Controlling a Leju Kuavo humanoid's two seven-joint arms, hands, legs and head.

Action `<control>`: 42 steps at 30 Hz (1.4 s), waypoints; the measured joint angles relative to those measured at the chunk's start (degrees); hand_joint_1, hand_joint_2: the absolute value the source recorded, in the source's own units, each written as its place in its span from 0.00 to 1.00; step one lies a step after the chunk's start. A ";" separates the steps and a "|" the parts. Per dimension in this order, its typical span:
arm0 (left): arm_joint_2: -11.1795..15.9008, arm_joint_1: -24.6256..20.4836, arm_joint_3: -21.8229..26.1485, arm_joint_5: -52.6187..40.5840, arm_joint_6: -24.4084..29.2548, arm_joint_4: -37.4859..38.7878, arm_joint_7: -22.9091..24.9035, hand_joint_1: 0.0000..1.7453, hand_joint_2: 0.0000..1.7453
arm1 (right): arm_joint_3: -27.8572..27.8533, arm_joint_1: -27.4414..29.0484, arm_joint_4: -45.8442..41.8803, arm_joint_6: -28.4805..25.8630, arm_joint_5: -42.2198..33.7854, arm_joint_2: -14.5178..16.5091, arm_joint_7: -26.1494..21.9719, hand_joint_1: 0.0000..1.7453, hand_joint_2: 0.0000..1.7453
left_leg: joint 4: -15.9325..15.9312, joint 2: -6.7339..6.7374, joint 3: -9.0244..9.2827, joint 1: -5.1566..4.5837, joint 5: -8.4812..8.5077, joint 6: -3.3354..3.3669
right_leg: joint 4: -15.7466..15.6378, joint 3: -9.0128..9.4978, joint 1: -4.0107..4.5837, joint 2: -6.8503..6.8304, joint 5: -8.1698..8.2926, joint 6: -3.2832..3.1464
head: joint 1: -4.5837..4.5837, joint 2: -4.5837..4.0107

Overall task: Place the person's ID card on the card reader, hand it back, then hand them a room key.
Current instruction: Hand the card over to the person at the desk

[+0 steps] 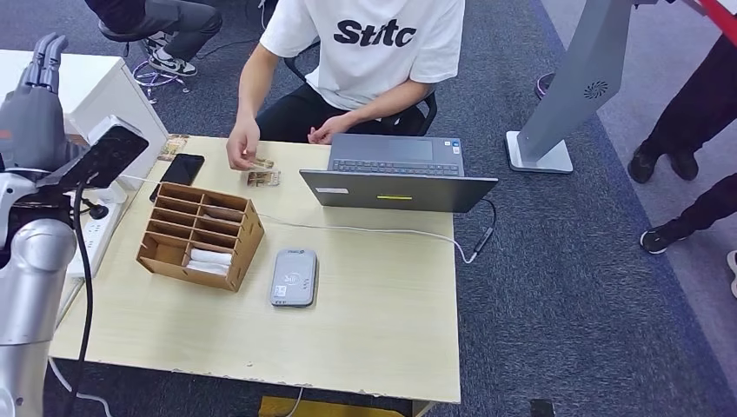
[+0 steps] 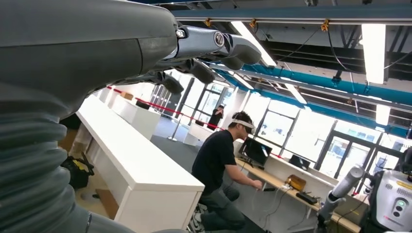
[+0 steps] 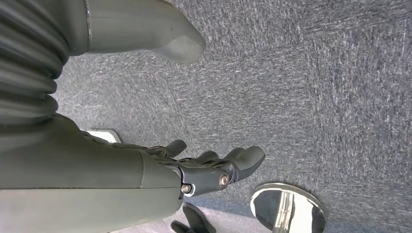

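At the near left edge of your head view, the left arm is raised, left hand (image 1: 35,95) pointing up with fingers straight and close together, holding nothing. In the left wrist view the same left hand (image 2: 194,48) has fingers stretched out, slightly apart, aimed at the ceiling.

The right hand (image 3: 204,170) hangs low over grey carpet, fingers loosely extended and a little spread, nothing in it, thumb apart from the rest.

On the table (image 1: 382,339), ahead and to the right of the raised hand: the cardboard organizer (image 1: 200,236) with white cards in its nearest slot, then the grey card reader (image 1: 294,277) just beyond it to the right, nothing lying on it.

Farther out, the person's hand (image 1: 242,146) rests on the table's far edge, touching a small card (image 1: 261,163); you can't tell if it's the ID. A second card-like item (image 1: 263,178) lies just beside it. A black phone (image 1: 178,172) and the open laptop (image 1: 396,174) flank them.
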 joint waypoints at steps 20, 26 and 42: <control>-0.80 24.42 4.79 4.64 4.76 -17.99 -7.26 0.00 1.00 | -1.26 0.73 0.00 -0.80 -2.19 0.19 -0.37 0.00 1.00 | -0.04 0.04 0.00 0.00 -0.04 -0.01 | -0.01 0.02 -0.03 0.02 -0.05 0.02 | -0.01 0.00; -1.23 35.85 9.61 10.36 9.05 -24.68 -12.42 0.00 1.00 | -1.83 1.02 -0.02 -1.21 -3.10 0.19 -0.68 0.00 1.00 | -0.06 0.13 0.00 0.00 -0.15 -0.06 | -0.01 -0.03 -0.03 0.12 -0.17 -0.01 | -0.01 0.00; -10.74 58.41 36.49 28.11 6.43 -32.51 -23.51 0.00 1.00 | -2.95 1.54 -0.02 -2.90 -4.17 0.32 -0.62 0.00 1.00 | -0.07 0.08 0.03 0.01 -0.31 -0.06 | -0.02 0.03 0.01 -0.01 -0.34 -0.10 | 0.01 0.00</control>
